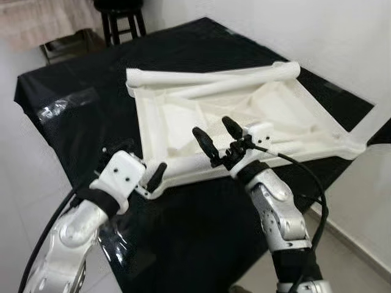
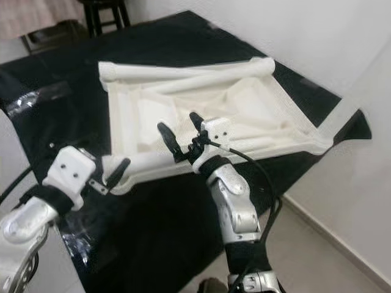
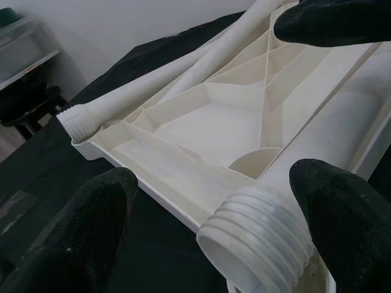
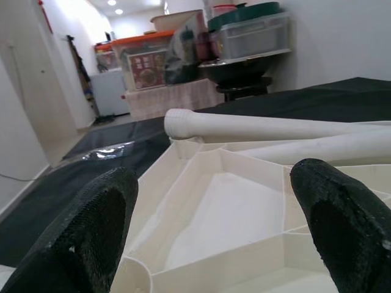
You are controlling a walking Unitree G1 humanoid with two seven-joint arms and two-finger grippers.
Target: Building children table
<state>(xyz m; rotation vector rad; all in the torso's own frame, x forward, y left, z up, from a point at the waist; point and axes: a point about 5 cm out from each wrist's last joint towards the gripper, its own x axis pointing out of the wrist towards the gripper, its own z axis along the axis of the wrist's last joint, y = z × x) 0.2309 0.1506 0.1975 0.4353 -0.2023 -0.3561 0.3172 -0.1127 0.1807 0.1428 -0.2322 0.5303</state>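
A white plastic table top (image 1: 342, 145) lies upside down, ribs up, on a black-covered table (image 1: 201, 226). Loose white legs rest on it: two along the far edge (image 1: 214, 77) and one along the near edge (image 1: 189, 163). The near leg's threaded end (image 3: 250, 244) sticks out at the near-left corner. There my left gripper (image 1: 139, 165) stands open, a finger on each side of the thread. My right gripper (image 1: 215, 131) hovers open just above the middle of the near edge, nothing between its fingers (image 4: 91, 232).
The black table's edges drop off near my arms and at the right by the white wall (image 1: 342, 43). A black stool (image 1: 122, 21) stands beyond the far corner. Stacked storage boxes (image 4: 244, 30) sit further back. Clear tape (image 1: 58, 107) shines on the cover at left.
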